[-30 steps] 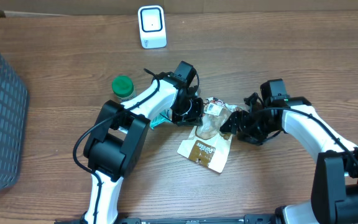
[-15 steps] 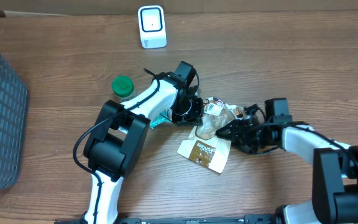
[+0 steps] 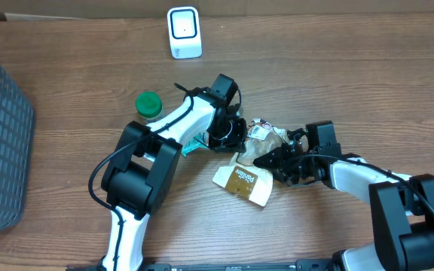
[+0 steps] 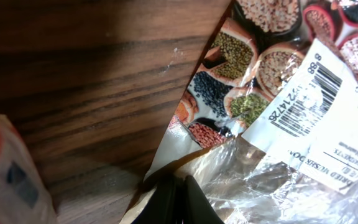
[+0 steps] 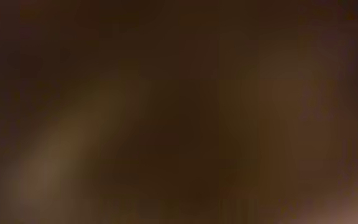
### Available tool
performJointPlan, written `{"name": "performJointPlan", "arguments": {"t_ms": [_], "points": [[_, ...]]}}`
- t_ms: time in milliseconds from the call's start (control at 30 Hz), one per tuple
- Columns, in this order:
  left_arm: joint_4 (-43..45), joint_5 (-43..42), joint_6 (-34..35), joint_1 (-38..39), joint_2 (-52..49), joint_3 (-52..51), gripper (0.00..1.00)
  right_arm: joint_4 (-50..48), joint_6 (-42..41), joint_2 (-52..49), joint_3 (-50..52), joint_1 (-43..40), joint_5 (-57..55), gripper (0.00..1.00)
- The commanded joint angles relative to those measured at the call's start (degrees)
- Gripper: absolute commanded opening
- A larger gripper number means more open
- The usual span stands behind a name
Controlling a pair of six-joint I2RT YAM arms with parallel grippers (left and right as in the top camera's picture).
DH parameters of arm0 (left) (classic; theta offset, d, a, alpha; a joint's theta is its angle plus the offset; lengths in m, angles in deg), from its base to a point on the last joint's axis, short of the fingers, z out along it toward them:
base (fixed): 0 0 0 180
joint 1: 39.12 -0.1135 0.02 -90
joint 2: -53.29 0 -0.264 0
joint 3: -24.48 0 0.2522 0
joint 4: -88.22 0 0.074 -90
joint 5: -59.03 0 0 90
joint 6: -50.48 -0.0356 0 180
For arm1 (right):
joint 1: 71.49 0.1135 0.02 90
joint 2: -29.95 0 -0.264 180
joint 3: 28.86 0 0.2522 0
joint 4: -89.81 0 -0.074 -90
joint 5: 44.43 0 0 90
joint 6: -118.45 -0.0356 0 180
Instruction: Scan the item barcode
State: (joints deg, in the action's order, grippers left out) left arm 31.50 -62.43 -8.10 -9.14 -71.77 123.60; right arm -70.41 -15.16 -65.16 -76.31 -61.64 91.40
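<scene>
We see the snack bag (image 3: pixel 252 154) lying flat on the wooden table (image 3: pixel 337 83), near its middle, between the two grippers; its long axis runs on a slant, the clear end with the white barcode label (image 4: pixel 309 106) pointing to the far side and slightly right, the brown printed end pointing near and left. In the left wrist view the bag shows small bowls of seeds and grains in green, black, red and tan, with crinkled clear film beside them; the label faces up, its bars sharp and readable. The left gripper (image 3: pixel 233 134) has its fingers pressed together on the bag's far-left edge. The right gripper (image 3: pixel 276 159) lies against the bag's right side; we cannot tell how its jaws stand, since its own camera gives only a brown blur. The white scanner (image 3: pixel 184 31) stands well apart at the far edge.
</scene>
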Motion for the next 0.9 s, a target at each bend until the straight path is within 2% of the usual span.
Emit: {"name": "performJointPlan", "arguments": {"t_ms": [0, 167, 367, 567, 700, 867], "points": [[0.02, 2.05, 0.15, -0.07, -1.27, -1.62, 0.04, -0.96, 0.9, -0.26, -0.15, -0.13, 0.85, 0.13], [-3.06, 2.03, -3.3, -1.38, -0.33, 2.19, 0.04, -2.51, 7.96, 1.46, -1.05, -0.26, 7.04, 0.04], [-15.54, 5.09, -11.61, -4.48, 4.11, 18.01, 0.04, 3.21, 14.27, 6.14, -3.58, -0.33, 8.31, 0.04], [-32.68, 5.09, -16.94, -10.32, 7.23, 37.57, 0.04, 21.55, 29.18, 10.8, -11.69, -0.33, 8.31, 0.04], [-44.41, 5.46, -20.94, -16.94, 7.72, 49.44, 0.04, 37.31, 42.14, 12.72, -20.39, -0.33, 8.28, 0.04], [-53.88, 16.48, -21.51, -26.18, 7.8, 58.77, 0.04, 51.19, 51.15, 12.98, -31.06, -0.2, 8.35, 0.04]]}}
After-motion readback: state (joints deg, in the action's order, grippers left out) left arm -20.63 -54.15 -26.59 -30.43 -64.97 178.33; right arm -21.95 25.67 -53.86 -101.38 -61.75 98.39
